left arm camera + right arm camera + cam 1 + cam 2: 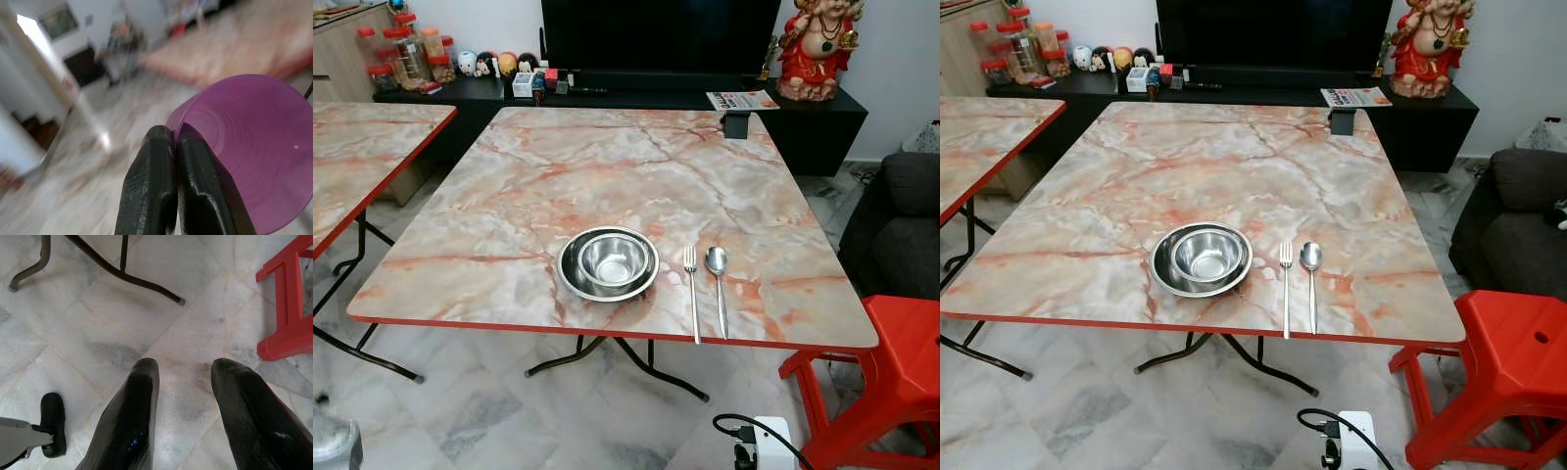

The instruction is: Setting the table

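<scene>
On the marble-patterned table [607,166], near its front edge, a steel bowl [612,258] sits inside a steel plate [570,277]. A fork [691,288] and a spoon [718,284] lie side by side just right of them. In the left wrist view my left gripper [174,142] is shut on the rim of a translucent purple cup [257,147], with a blurred room behind it. My right gripper [183,372] hangs open over the floor, nothing between its fingers.
A red plastic stool [891,382] stands at the table's right front corner, a dark sofa [901,225] behind it. A second marble table [362,157] is on the left. My right wrist with its cable [759,441] is above the floor. A TV console [656,98] runs behind the table.
</scene>
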Robot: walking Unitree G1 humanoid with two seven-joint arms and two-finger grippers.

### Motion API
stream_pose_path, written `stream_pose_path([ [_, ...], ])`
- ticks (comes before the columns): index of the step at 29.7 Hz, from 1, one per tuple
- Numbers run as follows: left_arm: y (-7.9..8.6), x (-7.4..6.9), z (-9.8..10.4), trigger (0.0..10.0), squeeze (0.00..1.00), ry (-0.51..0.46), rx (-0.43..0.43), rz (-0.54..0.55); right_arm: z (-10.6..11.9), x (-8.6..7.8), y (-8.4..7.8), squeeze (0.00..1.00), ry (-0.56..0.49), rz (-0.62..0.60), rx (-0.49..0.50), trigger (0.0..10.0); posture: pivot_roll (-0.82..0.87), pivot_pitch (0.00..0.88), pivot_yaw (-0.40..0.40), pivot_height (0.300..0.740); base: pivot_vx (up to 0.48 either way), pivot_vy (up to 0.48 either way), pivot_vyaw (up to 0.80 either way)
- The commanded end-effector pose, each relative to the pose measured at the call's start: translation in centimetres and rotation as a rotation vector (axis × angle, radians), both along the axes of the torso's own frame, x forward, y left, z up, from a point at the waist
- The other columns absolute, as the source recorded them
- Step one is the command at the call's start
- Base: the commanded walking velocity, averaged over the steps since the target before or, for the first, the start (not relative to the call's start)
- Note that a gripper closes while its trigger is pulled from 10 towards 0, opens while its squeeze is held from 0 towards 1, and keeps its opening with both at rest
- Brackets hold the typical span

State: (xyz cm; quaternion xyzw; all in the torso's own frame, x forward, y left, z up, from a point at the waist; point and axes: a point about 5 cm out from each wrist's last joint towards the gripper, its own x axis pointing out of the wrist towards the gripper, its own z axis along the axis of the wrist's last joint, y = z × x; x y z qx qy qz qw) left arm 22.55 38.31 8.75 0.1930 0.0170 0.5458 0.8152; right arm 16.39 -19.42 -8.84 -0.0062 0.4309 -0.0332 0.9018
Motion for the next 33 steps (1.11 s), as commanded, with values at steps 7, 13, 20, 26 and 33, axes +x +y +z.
stream_pose_path([
  [7, -3.6, 8.2, 8.4, 10.0, 0.0, -0.23, 0.002, -0.425, 0.1, 0.1, -0.5, 0.0, 0.001, -0.023, -0.003, 10.0, -0.02, 0.0, -0.019, 0.74, 0.0, 0.0, 0.0],
  [13, -9.1, 13.3, 8.8, 10.0, 0.0, -0.095, -0.288, -0.794, 0.1, 0.3, -0.4, 0.0, -0.003, -0.034, 0.001, 10.0, -0.03, 0.0, -0.007, 0.74, 0.0, 0.0, 0.0],
  [20, -13.3, 15.6, 9.8, 10.0, 0.0, 0.005, -0.472, -1.057, 0.1, 0.2, -0.1, 0.0, -0.01, -0.074, 0.016, 10.0, -0.04, 0.0, 0.038, 0.74, 0.0, 0.0, 0.0],
  [26, -14.7, 16.5, 10.6, 10.0, 0.0, 0.12, -0.499, -1.176, -0.4, -0.7, 0.4, 0.0, 0.005, -0.113, 0.033, 10.0, -0.06, 0.0, 0.081, 0.74, 0.0, 0.0, 0.0],
  [33, -17.1, 16.6, 10.5, 10.0, 0.0, 0.273, -0.573, -1.287, -0.5, -1.3, 0.0, 0.0, 0.018, -0.124, 0.032, 10.0, -0.05, 0.0, 0.068, 0.74, 0.0, 0.0, 0.0],
])
